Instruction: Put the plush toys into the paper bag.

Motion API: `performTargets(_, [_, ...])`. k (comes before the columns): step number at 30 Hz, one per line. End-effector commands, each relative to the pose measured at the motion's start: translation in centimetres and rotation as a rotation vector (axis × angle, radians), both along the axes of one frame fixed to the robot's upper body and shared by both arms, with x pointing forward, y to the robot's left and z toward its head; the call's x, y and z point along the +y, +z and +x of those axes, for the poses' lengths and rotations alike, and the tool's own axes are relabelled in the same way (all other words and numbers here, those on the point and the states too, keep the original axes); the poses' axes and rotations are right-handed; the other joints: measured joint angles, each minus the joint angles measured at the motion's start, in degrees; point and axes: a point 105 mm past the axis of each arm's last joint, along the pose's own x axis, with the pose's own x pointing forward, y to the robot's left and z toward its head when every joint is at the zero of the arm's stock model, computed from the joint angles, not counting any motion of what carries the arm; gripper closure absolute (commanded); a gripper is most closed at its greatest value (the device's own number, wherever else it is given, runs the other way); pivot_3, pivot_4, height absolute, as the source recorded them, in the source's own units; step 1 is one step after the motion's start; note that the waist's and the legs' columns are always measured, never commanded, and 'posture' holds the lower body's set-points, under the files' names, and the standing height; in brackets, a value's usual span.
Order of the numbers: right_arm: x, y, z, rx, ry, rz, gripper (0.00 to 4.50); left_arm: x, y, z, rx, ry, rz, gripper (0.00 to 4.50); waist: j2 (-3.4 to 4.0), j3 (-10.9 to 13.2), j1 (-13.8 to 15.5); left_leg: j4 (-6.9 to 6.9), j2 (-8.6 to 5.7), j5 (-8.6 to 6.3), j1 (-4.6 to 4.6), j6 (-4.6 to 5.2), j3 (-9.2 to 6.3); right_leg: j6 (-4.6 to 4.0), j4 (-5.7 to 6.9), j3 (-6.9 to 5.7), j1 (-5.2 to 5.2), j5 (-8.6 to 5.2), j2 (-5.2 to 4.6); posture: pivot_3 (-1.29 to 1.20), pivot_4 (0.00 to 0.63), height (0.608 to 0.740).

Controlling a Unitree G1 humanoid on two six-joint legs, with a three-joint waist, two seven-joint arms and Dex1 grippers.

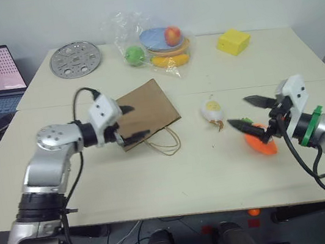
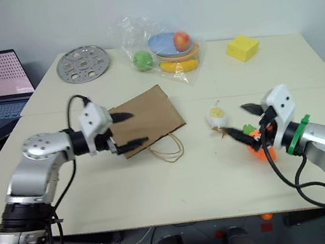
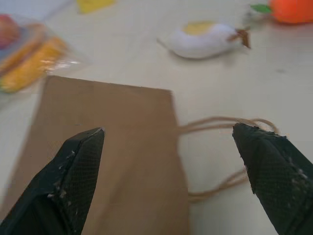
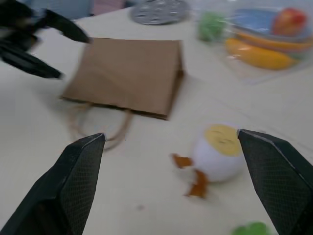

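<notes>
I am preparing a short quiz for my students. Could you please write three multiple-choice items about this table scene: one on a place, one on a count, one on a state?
1. Where does the white-yellow plush toy lie?
A. inside the paper bag
B. on the table between the paper bag and the orange carrot plush
C. on the laptop

2. How many black fingers has each gripper?
A. two
B. three
C. five

3. In what state is the paper bag?
A. standing upright
B. lying flat on the table
D. hanging from a gripper

Key: 1 B, it rests on the table between the bag and the orange carrot plush. 2 A, the left gripper and the right gripper each show two. 3 B, it lies flat with its handles on the table.
</notes>
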Motion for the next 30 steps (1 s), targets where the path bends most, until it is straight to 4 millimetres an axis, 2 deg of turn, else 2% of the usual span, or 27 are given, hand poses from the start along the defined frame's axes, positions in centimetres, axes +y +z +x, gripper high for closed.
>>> performTargets(1, [2.6, 1.0, -1.8, -0.004, 0.14, -0.001, 0.0, -2.2, -0.6, -0.8, -0.063, -0.107, 0.065, 0.02, 0.0, 0.0, 0.0, 0.02, 0.0, 0.0, 0.0, 0.0, 0.0, -0.02, 0.0, 0.01, 0.0, -0.01, -0.01, 0.0, 0.15, 0.74])
performTargets(6, [3.5, 1.1, -1.8, -0.014, 0.14, -0.016, 0.0, -2.8, -2.0, -0.7, -0.073, -0.145, 0.119, 0.02, 0.0, 0.0, 0.0, 0.06, 0.02, 0.0, -0.02, 0.0, 0.02, -0.09, -0.02, 0.05, 0.0, -0.05, -0.06, 0.0, 0.15, 0.74])
performTargets(9, [3.5, 1.4, -1.3, -0.042, 0.104, -0.02, 0.0, -3.1, -3.1, 0.4, -0.102, -0.127, 0.152, 0.02, 0.0, 0.0, 0.1, 0.05, 0.0, 0.0, -0.01, 0.0, 0.03, -0.08, -0.02, 0.05, -0.01, -0.04, -0.07, 0.0, 0.15, 0.74])
performTargets(19, [3.5, 1.5, -1.4, -0.052, 0.076, -0.022, 0.0, -3.4, -3.7, 1.8, -0.13, -0.117, 0.164, 0.02, -0.01, 0.0, 0.1, 0.04, -0.06, 0.0, -0.05, 0.01, 0.0, 0.05, -0.01, -0.03, -0.03, 0.02, -0.02, 0.0, 0.15, 0.74])
performTargets(23, [3.5, 1.7, -1.2, -0.053, 0.059, -0.013, 0.0, -3.4, -3.4, 2.0, -0.128, -0.108, 0.15, 0.87, -0.01, 0.0, 0.1, 0.05, -0.06, 0.0, -0.04, 0.01, 0.0, 0.04, 0.0, -0.05, -0.02, 0.02, 0.0, 0.0, 0.15, 0.74])
performTargets(30, [3.6, 1.7, -1.4, -0.05, 0.062, -0.021, 0.0, -2.9, -3.7, 1.8, -0.122, -0.118, 0.17, 3.09, -0.01, 0.0, 0.1, 0.05, -0.05, 0.0, -0.05, 0.01, 0.0, 0.04, 0.0, -0.04, -0.02, 0.02, -0.01, 0.0, 0.15, 0.74])
